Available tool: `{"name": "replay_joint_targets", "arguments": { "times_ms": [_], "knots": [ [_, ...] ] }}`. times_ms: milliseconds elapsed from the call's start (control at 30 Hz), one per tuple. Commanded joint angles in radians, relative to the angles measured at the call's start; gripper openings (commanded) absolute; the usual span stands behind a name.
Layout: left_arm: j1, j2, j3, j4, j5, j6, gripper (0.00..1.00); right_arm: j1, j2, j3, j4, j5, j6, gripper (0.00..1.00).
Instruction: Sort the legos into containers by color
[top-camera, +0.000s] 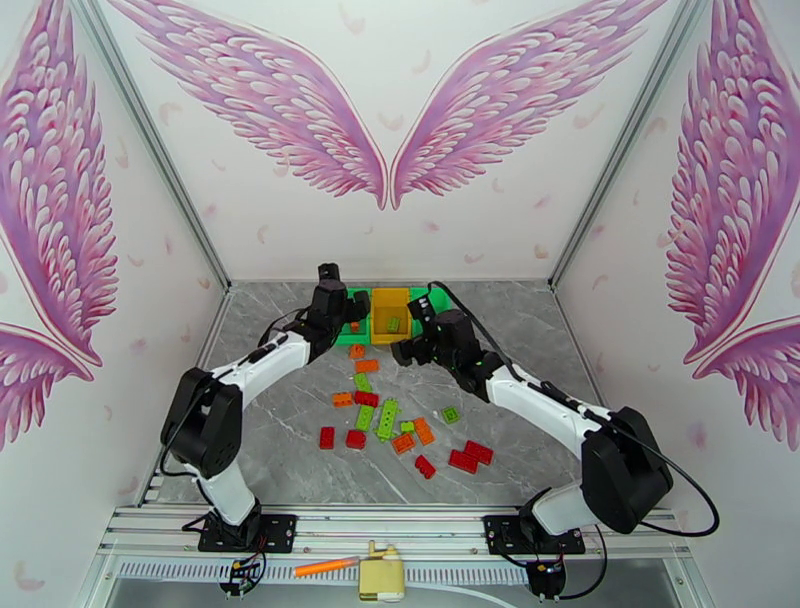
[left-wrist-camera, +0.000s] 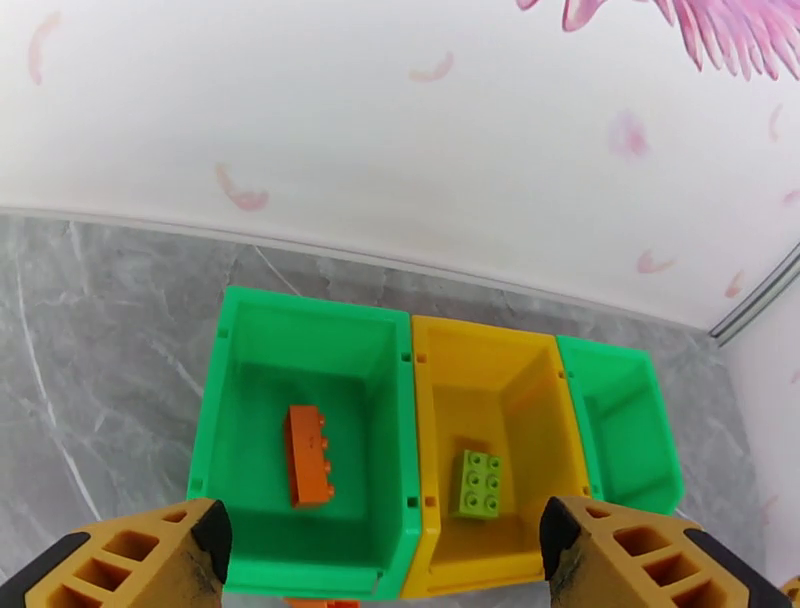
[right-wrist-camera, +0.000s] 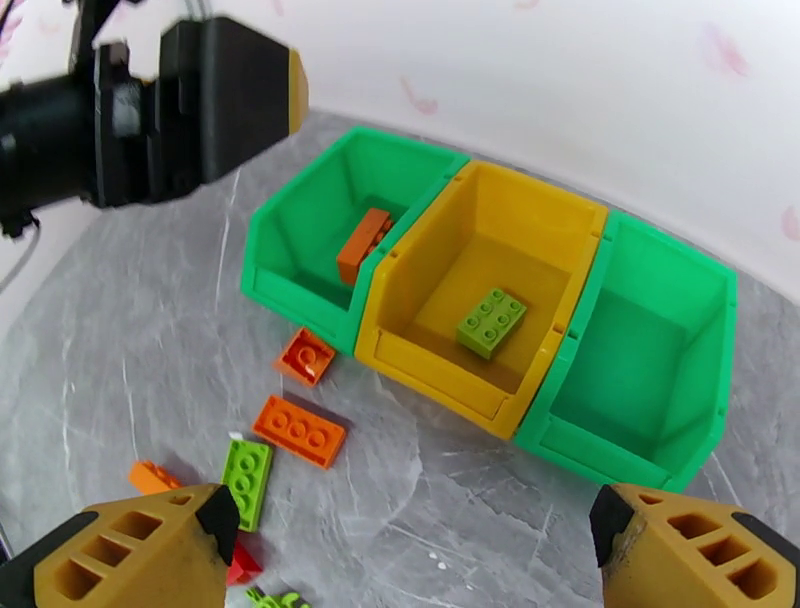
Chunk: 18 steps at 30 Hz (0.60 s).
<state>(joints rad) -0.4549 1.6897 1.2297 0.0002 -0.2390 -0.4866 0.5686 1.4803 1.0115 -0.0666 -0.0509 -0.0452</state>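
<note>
Our left pincer (left-wrist-camera: 385, 545) gapes over the bins (left-wrist-camera: 310, 335), an orange brick (left-wrist-camera: 308, 455) below it; right pincer (right-wrist-camera: 415, 535) wide too, loose legos (right-wrist-camera: 298, 430) beneath. They look light, stiff, slick; we'd pinch flat sides.

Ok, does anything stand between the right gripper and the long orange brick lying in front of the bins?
Nothing visible does. The right gripper hangs open over bare table, with the orange brick uncovered just ahead. A light green brick lies close beside it, not in between.
</note>
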Motion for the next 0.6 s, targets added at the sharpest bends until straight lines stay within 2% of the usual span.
{"name": "replay_joint_targets", "arguments": {
  "times_ms": [0, 100, 267, 567],
  "knots": [
    [0.023, -0.093, -0.092, -0.019, 0.037, -0.032, 0.97, 0.045, -0.006, 0.041, -0.154, -0.063, -0.209, 0.98],
    [0.061, -0.166, -0.186, -0.019, 0.093, -0.082, 0.99, 0.076, 0.046, 0.112, -0.273, -0.092, -0.277, 0.98],
    [0.189, -0.247, -0.343, 0.018, 0.200, -0.179, 0.99, 0.133, 0.150, 0.217, -0.371, -0.140, -0.315, 0.99],
    [0.335, -0.347, -0.452, -0.019, 0.213, -0.205, 0.99, 0.245, 0.410, 0.469, -0.616, -0.083, -0.293, 0.93]
  ]
}}
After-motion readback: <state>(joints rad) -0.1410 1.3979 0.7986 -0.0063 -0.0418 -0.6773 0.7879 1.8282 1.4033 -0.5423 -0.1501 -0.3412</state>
